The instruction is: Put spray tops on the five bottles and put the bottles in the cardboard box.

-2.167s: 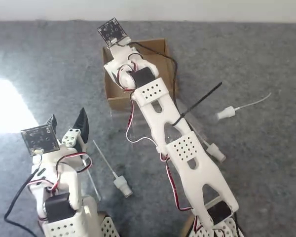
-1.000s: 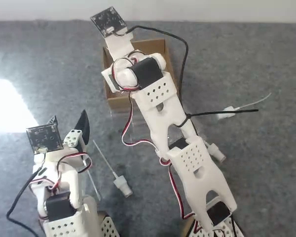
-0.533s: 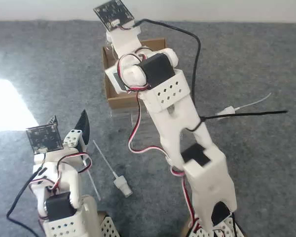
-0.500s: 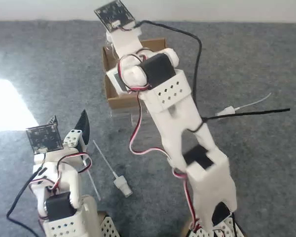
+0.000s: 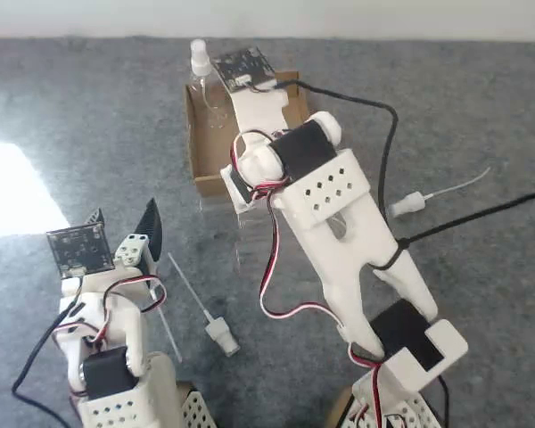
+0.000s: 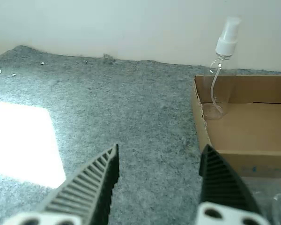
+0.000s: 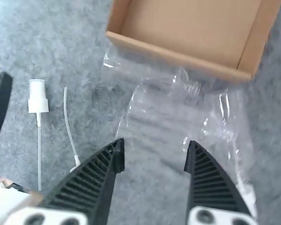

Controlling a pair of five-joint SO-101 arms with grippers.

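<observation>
Since a moment ago, the right arm has pulled back from over the brown cardboard box [image 5: 193, 134] toward the near side. Now you can see one clear plastic bottle with a white spray top [image 5: 201, 76] standing in the far left corner of the box. The left arm has not moved.

The right pincer [image 7: 154, 143] is about half open and holds nothing. It hangs over some see-through bottles with no tops [image 7: 178, 108], lying on the grey desk [image 5: 71, 107] just beside the near wall of the box. I cannot tell how many there are. The left pincer [image 6: 160, 150] is spread wider, and empty, at the near left.

One white spray top with a long thin tube [image 5: 221, 332] lies near the middle. Another one [image 5: 408, 204] lies to the right.

I think the next job is to pick up a bare bottle. Grab only one, around its middle. Squeeze softly, since the plastic looks thin. Leave the neck free for the top.
</observation>
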